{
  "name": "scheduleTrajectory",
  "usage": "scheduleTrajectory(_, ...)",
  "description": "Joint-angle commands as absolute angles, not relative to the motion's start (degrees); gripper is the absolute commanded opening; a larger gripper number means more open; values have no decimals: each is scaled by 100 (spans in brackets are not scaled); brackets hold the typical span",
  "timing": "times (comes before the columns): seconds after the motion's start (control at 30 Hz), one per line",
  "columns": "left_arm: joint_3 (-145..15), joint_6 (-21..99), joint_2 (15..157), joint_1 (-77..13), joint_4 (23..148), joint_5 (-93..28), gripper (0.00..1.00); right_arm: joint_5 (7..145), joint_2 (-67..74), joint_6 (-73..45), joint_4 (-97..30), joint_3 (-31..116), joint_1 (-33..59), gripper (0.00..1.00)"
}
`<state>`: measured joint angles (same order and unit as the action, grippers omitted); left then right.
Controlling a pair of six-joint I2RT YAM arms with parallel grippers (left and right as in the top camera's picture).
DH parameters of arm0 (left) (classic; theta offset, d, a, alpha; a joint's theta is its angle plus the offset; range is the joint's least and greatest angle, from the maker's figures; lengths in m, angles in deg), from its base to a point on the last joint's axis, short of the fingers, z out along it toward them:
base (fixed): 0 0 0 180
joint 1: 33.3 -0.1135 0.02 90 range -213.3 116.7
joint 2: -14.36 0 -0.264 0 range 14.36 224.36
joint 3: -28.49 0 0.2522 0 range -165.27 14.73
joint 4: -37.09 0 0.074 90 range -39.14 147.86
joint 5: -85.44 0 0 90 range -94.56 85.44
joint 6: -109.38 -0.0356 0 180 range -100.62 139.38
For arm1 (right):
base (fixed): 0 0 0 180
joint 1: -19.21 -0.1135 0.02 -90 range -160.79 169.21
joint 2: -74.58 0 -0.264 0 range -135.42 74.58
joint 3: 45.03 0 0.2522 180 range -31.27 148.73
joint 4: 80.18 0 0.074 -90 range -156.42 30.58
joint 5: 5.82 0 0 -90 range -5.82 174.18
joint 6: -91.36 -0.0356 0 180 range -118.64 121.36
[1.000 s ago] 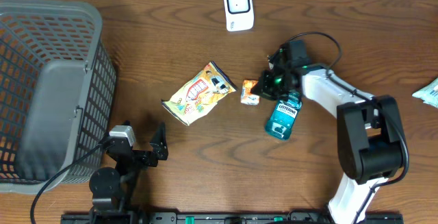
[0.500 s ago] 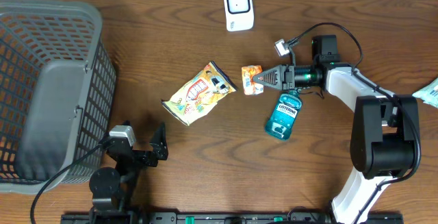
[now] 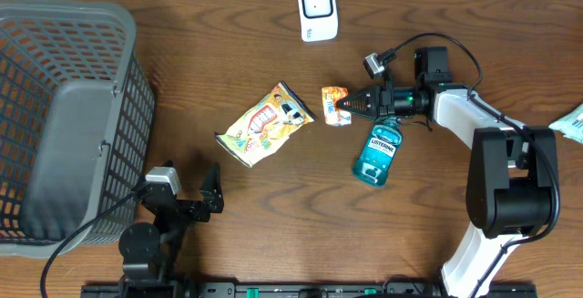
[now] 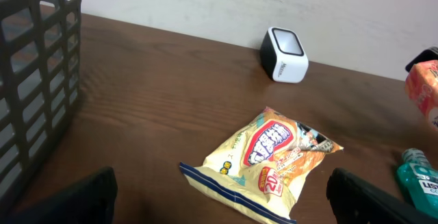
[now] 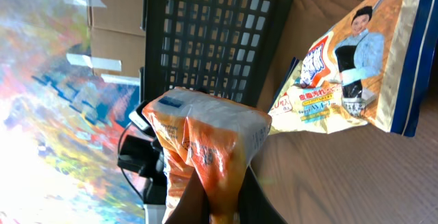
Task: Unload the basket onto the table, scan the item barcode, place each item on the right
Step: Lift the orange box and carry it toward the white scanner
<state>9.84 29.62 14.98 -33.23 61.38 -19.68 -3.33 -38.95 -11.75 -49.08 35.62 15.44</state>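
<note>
Sits nearer the scanner (image 3: 318, 8) than a second ago: orange packet (image 3: 335, 105), pinched in right gripper (image 3: 346, 107) jaws; left gripper (image 3: 193, 196) jaws wide, empty.

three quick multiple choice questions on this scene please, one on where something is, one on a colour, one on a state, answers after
1. Where does the white scanner stand?
A. at the table's far edge
B. at the table's near edge
C. at the table's centre

2. What colour is the mouthwash bottle?
A. red
B. teal
C. black

3. How is the right tool?
A. open over bare wood
B. shut on nothing
C. shut on the orange packet

Answers:
1 A: in the overhead view it sits at the top, beyond the snack bag.
2 B: its body and label show teal.
3 C: the right wrist view shows the packet pinched between the fingers.
</note>
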Motion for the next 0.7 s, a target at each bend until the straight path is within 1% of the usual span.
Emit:
scheduleTrajectory(0.0,1103,2905,1459,-3307,6238,-2038,98,-534,-3889,-1343,-4814,3547,1546,1)
scheduleTrajectory(0.23,1103,2905,1459,-3305,6238,-2038,98,-534,-3631,-1339,-4637,3547,1544,1)
scheduleTrajectory(0.4,1103,2905,1459,-3305,6238,-2038,98,-523,-2767,-923,-4042,3547,1498,1)
scheduleTrajectory(0.47,1103,2905,1459,-3305,6238,-2036,98,-206,-2238,-672,-3642,3547,1500,1)
scheduleTrajectory(0.5,1103,2905,1459,-3305,6238,-2036,98,192,-1961,-620,-3422,3547,1500,1)
scheduleTrajectory(0.53,1103,2905,1459,-3305,6238,-2038,98,1409,-1382,-631,-3035,3547,1496,1)
scheduleTrajectory(0.67,1103,2905,1459,-3305,6238,-2038,98,4766,-228,-1076,-2552,3547,1264,1)
